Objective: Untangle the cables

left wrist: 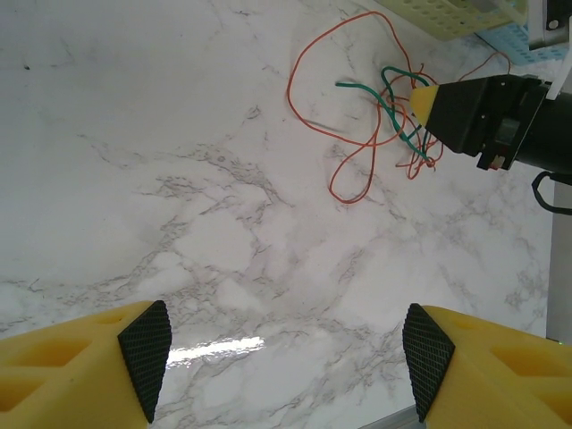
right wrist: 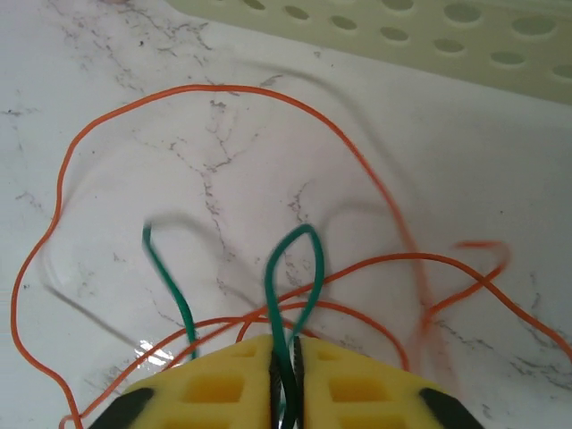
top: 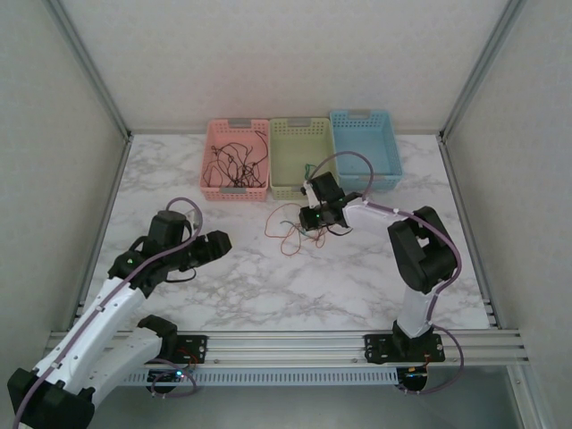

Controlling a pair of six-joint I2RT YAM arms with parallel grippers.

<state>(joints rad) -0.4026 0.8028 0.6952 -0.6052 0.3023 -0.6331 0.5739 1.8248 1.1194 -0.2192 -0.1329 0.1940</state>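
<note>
The right gripper (right wrist: 284, 357), jaws pressed together on a loop of green wire (right wrist: 300, 231), holds part of the bunch of cables (top: 290, 234) lying on the marble table (top: 268, 286) just in front of the green basket (top: 290, 190). The left gripper (left wrist: 281, 349) hangs wide open and empty over bare marble, well apart from the bunch. With orange wires (right wrist: 223, 89) crossing the green one beside the fingertips and nothing pinning them, a pull risks dragging the whole bunch along or cinching the crossings tighter, and the thread-thin wire could slip free.
</note>
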